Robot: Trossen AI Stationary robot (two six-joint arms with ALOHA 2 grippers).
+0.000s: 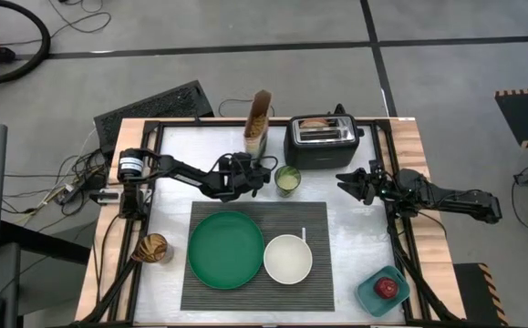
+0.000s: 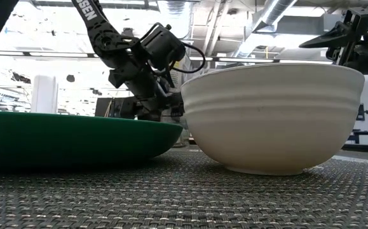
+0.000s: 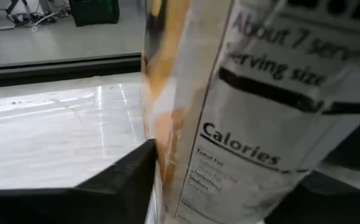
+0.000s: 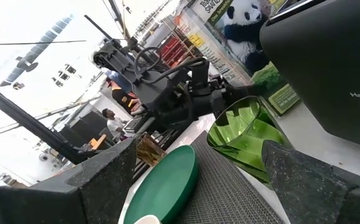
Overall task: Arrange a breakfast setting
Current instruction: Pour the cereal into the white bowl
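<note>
Left gripper (image 1: 253,162) reaches to the upper centre of the high view, fingers either side of the upright cereal box (image 1: 259,123); firm grip can't be told. Right gripper (image 1: 347,179) hovers spread, right of the toaster (image 1: 323,141). Green plate (image 1: 226,249) and white bowl (image 1: 288,259) sit empty of food on the placemat (image 1: 318,219); apple (image 1: 388,288) in teal container (image 1: 369,297), lower right

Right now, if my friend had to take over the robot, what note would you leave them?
Left end effector: at the cereal box at the back of the table, fingers around it; a firm grip can't be confirmed.
Right end effector: open, empty, waiting in front of the toaster.
Done: green plate and white bowl sit on the placemat, spoon in the bowl.
Left: bowl looks empty of food, so cereal needs pouring. Bagel is in the toaster. Apple sits in the teal container at the front right corner.
</note>
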